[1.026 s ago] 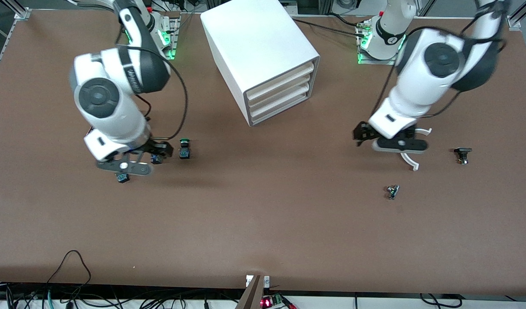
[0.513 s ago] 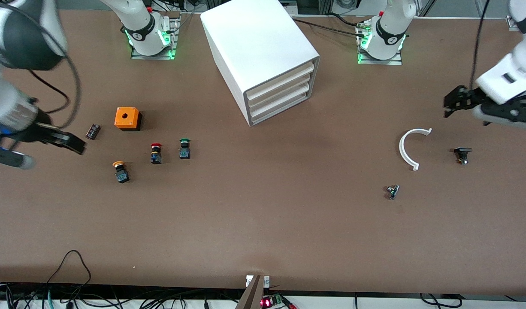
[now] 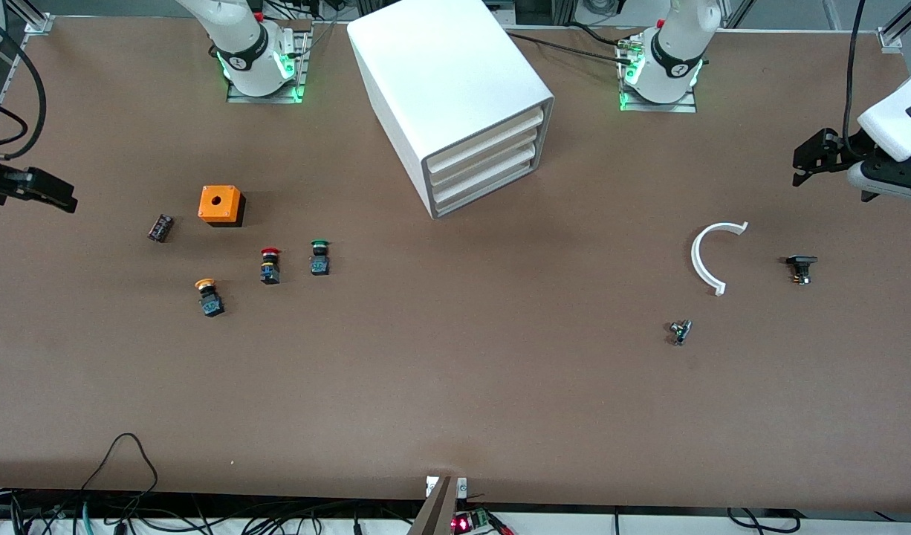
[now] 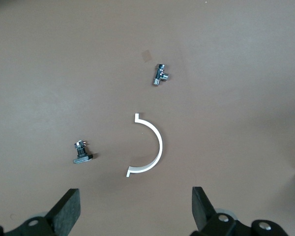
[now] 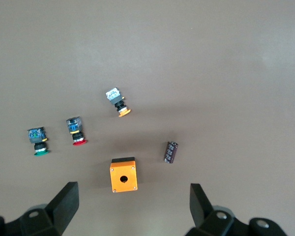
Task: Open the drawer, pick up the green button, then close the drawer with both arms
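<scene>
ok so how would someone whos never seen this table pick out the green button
Start at the big white cabinet, then look toward the right arm's end of the table for the orange box. Three small push buttons stand nearer the front camera than that box; the green button is the one closest to the cabinet, beside the red-capped button, and alone has a green cap.

Button (image 3: 320, 256) beside two others, nearer than cabinet (image 3: 451, 96).
</scene>
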`<state>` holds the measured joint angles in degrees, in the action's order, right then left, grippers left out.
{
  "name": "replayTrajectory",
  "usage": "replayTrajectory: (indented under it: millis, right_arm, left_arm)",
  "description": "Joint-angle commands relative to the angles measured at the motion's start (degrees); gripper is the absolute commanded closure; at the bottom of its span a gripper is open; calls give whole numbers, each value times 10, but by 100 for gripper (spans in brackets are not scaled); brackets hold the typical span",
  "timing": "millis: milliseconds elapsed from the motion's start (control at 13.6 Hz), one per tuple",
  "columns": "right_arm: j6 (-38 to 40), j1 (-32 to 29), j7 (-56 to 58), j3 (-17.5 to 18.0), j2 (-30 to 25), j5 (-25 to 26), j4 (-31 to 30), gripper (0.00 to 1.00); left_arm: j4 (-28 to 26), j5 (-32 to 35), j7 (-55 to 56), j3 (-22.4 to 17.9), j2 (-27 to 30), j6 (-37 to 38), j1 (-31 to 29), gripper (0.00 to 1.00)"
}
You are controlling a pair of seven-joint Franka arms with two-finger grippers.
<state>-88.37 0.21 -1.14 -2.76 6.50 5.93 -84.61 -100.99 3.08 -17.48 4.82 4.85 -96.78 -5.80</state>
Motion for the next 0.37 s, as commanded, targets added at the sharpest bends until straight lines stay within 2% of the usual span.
replayTrajectory:
  millis: [0,147,293]
  right_arm:
    - [-25,0,12,3,-75,-7,-83,0]
    - [-69,0,6,3,-136,-8,-162,0]
    - [-50,0,-5,2,-147,-26,-166,0]
  left_arm:
    - [25,-11,-5,0,-12,24,-1,0]
    - [25,-14,2,-3,-13,28,-2,0]
    - [25,-14,35,-4,-14,29,-2,0]
